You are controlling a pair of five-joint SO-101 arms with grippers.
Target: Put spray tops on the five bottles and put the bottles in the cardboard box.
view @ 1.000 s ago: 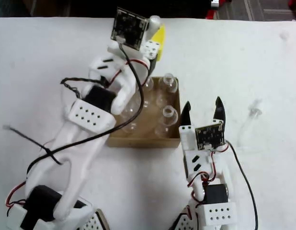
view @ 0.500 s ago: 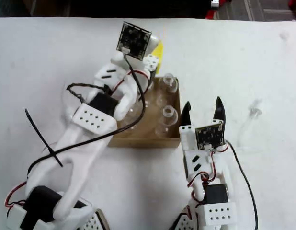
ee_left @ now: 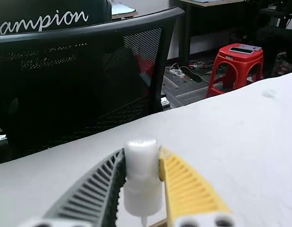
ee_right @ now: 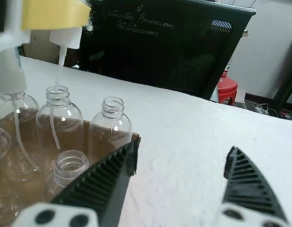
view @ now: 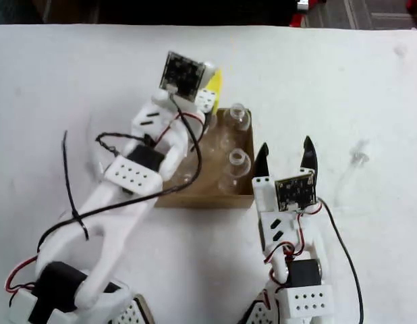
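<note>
**One spray top held over a box of clear bottles**

The left gripper [ee_left: 142,163] clamps one white, cylindrical spray top [ee_left: 142,177] between ribbed grey and yellow fingers at the 12 o'clock rim of the cardboard box [view: 208,200]. At least four round, clear plastic bottles [ee_right: 112,124] stand inside, partly hidden by the arm. The top's thin tube dips into one neck. The right gripper [view: 285,152] is spread and empty at the box's 4 o'clock on the white table [view: 343,81]. Beyond are one black mesh chair [ee_left: 89,71] and one red stool [ee_left: 236,61].
</note>
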